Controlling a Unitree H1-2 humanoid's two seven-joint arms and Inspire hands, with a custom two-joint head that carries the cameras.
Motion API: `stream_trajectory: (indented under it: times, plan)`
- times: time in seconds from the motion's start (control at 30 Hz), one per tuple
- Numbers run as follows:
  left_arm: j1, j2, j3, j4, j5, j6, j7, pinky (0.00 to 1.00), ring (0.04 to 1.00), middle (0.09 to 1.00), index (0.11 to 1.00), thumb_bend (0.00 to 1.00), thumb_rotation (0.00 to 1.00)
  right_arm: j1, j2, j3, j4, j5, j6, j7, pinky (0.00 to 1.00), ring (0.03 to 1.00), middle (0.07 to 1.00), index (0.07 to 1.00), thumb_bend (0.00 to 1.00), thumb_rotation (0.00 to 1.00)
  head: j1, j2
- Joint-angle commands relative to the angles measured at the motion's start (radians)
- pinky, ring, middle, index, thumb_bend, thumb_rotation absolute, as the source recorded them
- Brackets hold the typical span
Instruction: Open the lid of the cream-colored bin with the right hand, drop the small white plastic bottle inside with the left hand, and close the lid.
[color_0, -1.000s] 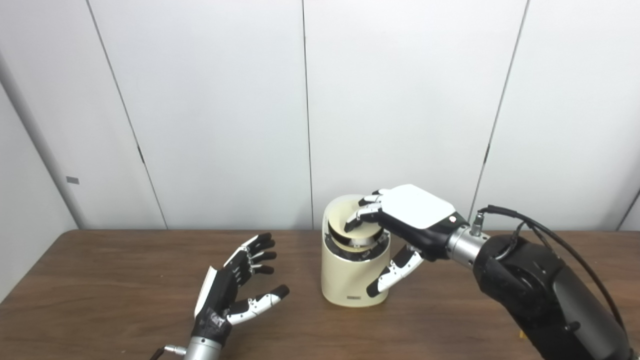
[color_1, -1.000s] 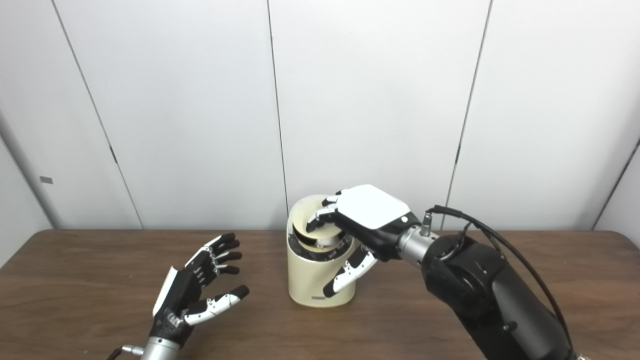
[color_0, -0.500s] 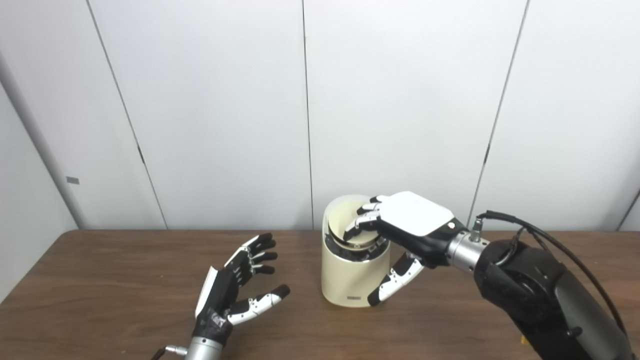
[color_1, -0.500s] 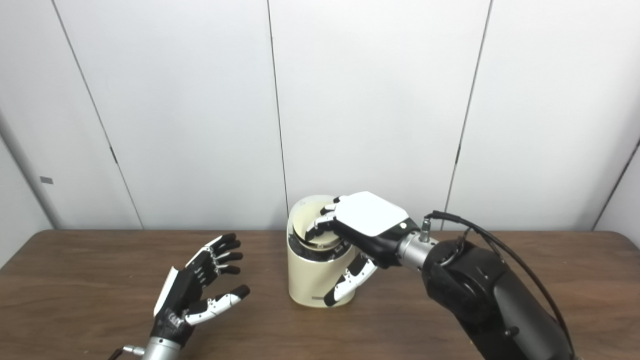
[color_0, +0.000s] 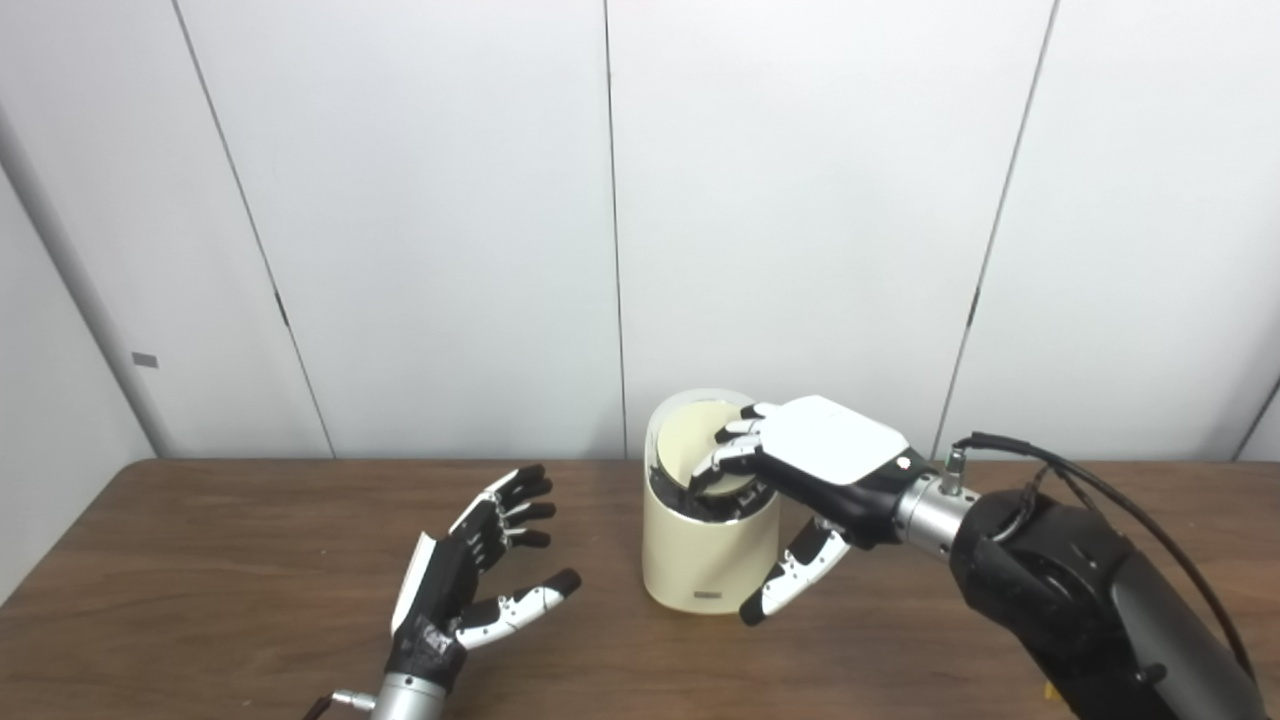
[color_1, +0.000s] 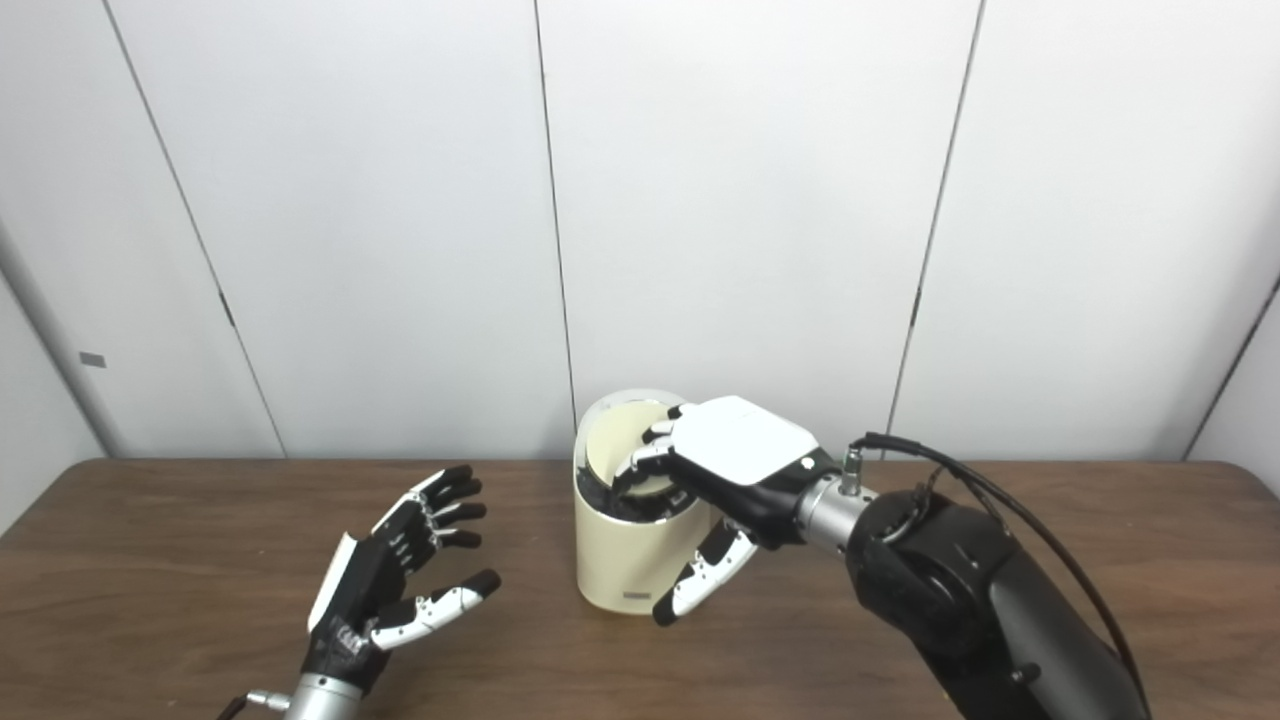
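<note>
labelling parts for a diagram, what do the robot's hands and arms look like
Both hands, left hand and right hand, are black with white finger segments and a white back plate; the right plate carries a small red dot. Silver wrist cuffs join them to the arms. The right forearm is bulky glossy black, with black cables looping over it.

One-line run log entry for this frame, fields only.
right robot hand: fingers on lid, pressing toward cream bin | left robot hand: open, empty, over table | bottle: not visible

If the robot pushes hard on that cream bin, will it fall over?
Probably not easily. The cream-colored round bin stands upright on a flat base on the brown wooden table. It is taller than wide, so a sideways shove near the top, where the right robot hand rests, might tip it.
</note>
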Motion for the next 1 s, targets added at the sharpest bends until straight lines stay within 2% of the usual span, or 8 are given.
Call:
stream_trajectory:
  times: [0.0,0.27,0.53,0.73,0.97]
  plan:
    - [0.01,-0.011,-0.001,-0.022,-0.016,-0.005,0.008,0.68,0.775,0.832,0.859,0.72,0.13,-0.018,-0.008,-0.006,-0.012,-0.015,0.005,0.007,0.95,0.894,0.763,0.747,0.78,0.47,0.001,0.002]
    - [0.021,-0.007,-0.002,-0.036,-0.008,-0.001,0.01,0.67,0.771,0.831,0.857,0.72,0.13,0.001,0.0,-0.011,0.011,-0.034,0.027,-0.004,0.96,0.9,0.766,0.749,0.78,0.5,0.003,0.01]
    - [0.031,-0.005,-0.001,-0.055,-0.011,0.01,0.007,0.67,0.762,0.826,0.858,0.72,0.13,0.011,0.013,-0.015,0.028,-0.046,0.05,-0.01,0.94,0.901,0.778,0.76,0.76,0.49,-0.003,0.022]
    - [0.033,-0.005,-0.003,-0.067,-0.017,0.02,0.001,0.67,0.763,0.823,0.855,0.73,0.14,0.03,0.033,-0.023,0.041,-0.022,0.082,-0.002,0.93,0.883,0.774,0.753,0.76,0.48,-0.002,0.029]
    - [0.034,-0.005,-0.004,-0.077,-0.006,0.029,0.006,0.67,0.767,0.828,0.856,0.73,0.15,0.038,0.042,-0.009,0.05,-0.035,0.119,0.016,0.91,0.878,0.782,0.755,0.76,0.48,0.0,0.035]
